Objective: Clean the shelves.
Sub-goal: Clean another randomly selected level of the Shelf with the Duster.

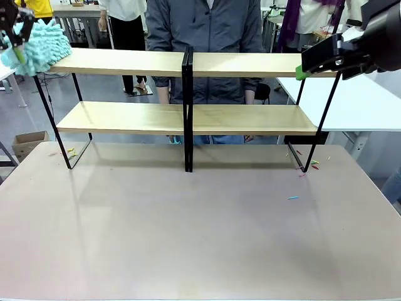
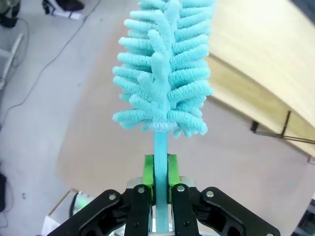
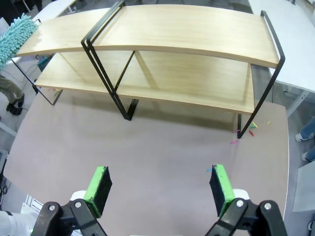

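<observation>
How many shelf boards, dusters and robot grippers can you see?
Shelf boards: 4, two top and two bottom
Blue fluffy duster: 1
Grippers: 2, left gripper and right gripper
Total: 7

- A grey floor (image 1: 113, 88) runs behind the work table (image 1: 188, 238), whose top is pale beige-grey.
- A white table (image 1: 369, 103) stands at the right, just past the work table's edge.
- A cardboard box (image 1: 28, 143) sits on the floor at the left.
- Another white table (image 1: 78, 11) stands far back at the left, with people near it.
- Cables (image 2: 34, 73) trail over the floor in the left wrist view.
- The light is even and bright.
</observation>
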Tool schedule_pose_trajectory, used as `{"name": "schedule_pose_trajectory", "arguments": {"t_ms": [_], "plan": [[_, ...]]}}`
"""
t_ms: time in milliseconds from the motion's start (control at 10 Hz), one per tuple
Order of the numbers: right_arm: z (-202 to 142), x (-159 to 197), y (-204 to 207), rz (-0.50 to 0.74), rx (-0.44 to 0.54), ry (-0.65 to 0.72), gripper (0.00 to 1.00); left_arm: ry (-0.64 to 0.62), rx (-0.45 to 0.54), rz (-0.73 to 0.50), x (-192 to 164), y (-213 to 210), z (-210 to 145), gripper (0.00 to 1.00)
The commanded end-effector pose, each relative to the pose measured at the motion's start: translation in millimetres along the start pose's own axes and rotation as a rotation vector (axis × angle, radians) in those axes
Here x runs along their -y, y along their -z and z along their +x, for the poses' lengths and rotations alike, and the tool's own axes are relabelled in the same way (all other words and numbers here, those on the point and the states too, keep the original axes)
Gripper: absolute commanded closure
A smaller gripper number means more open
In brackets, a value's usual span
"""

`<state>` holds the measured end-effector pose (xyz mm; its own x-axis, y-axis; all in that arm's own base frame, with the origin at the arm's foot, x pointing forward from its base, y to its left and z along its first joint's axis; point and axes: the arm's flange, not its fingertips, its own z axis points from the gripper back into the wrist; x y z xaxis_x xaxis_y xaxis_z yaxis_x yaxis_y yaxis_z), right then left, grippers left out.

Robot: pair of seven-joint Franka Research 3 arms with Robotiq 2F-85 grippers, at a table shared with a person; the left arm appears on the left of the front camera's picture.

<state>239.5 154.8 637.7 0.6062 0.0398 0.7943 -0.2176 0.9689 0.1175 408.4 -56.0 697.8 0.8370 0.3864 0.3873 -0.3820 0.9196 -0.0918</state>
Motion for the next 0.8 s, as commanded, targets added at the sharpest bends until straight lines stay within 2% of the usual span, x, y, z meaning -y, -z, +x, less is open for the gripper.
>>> {"name": "schedule_pose_trajectory", "arguments": {"t_ms": [0, 400, 600, 700], "plan": [[0, 0, 0, 0.001, -0.001, 0.003, 0.0, 0.001, 0.091, -0.121, 2, 0, -13, 0.88], [0, 0, 0, 0.001, -0.001, 0.003, 0.0, 0.096, 0.101, -0.293, -18, -16, -18, 0.88], [0, 0, 0, 0.001, -0.001, 0.003, 0.0, 0.182, 0.057, -0.447, -39, -24, -20, 0.88], [0, 0, 0, 0.001, -0.001, 0.003, 0.0, 0.277, 0.016, -0.549, -55, -29, -22, 0.88]]}}
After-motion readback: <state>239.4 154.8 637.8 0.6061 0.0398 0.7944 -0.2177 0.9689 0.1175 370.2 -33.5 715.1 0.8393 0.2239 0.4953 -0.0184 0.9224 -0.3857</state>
